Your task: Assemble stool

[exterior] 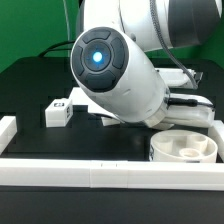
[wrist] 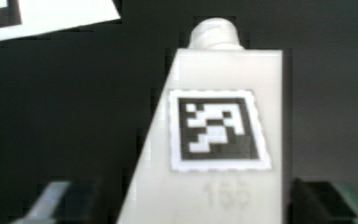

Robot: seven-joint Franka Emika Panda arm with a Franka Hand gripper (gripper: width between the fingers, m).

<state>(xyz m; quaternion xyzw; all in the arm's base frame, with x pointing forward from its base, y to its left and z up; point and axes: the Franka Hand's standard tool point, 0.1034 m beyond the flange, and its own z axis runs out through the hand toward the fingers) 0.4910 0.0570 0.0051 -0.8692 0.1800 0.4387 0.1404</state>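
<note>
- Exterior view: the arm (exterior: 120,75) fills the middle of the picture. Its rounded white housing, with a lit blue disc, is turned toward the camera and hides most of the hand.
- On the black table (exterior: 30,85), toward the exterior view's left, a small leg (exterior: 57,112) lies alone. It is a white block with a black-and-white tag on its side, well apart from the seat.
- The seat (exterior: 183,148), a thick white ring, sits at the exterior view's right, just behind the front rail (exterior: 100,172).
- A side rail (exterior: 8,130) runs along the table's edge at the exterior view's left.
- Some white shapes (exterior: 195,100) show past the arm at the exterior view's right, too hidden to name.
- Wrist view: the gripper (wrist: 194,208) looks down on a tapered leg (wrist: 220,90). The leg is white and narrows to a short peg (wrist: 217,32) at its far end, with a square tag (wrist: 217,128) on its upper face.
- This leg lies between the two dark fingers (wrist: 66,203), one on each side of its wide end.
- The jaws stand mostly open, spanning about the leg's width. One finger seems parted from the leg by a thin dark strip, while the other looks close against it.
- The pads do not yet press on the leg, and it is not held.
- A white tagged piece (wrist: 34,18) shows only in part, apart from the tapered leg across bare black table — what it belongs to cannot be told.
</note>
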